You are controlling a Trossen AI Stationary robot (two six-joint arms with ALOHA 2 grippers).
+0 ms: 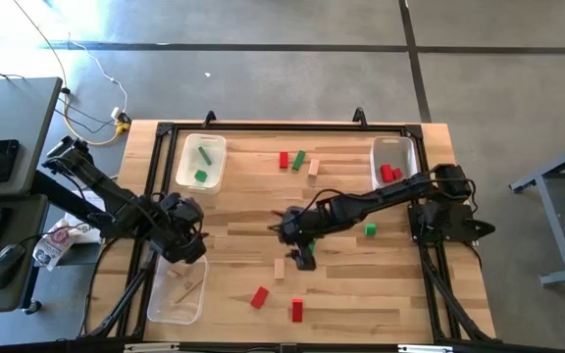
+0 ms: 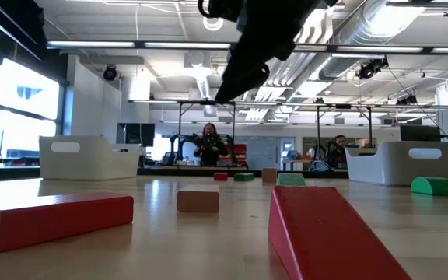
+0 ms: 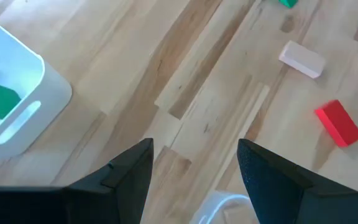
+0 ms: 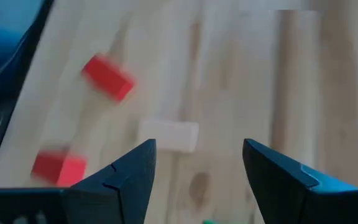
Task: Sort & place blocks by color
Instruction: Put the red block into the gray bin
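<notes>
Right hand: my right hand (image 1: 305, 257) hangs over the middle of the counter (image 1: 361, 294), fingers spread wide, nothing between them.
Under the right hand: I see a plain wood block (image 4: 168, 135) just ahead of the fingers, lying flat on the counter; it shows beside the hand from above (image 1: 280, 269).
Red blocks near it: two red blocks, one (image 1: 259, 297) and another (image 1: 296, 311), lie toward the front edge, apart from each other.
Green cube: a small green block (image 1: 370, 229) sits beside my right arm.
Back group: a red block (image 1: 283, 160), a green block (image 1: 298, 160) and a plain block (image 1: 313, 168) lie close together at the back.
Left hand: my left hand (image 1: 186, 245) waits over the counter's left side, fingers wide and empty, above the near clear bin (image 1: 177, 299).
Bins: the back left bin (image 1: 200, 163) holds green pieces; the back right bin (image 1: 394, 160) holds red ones.
</notes>
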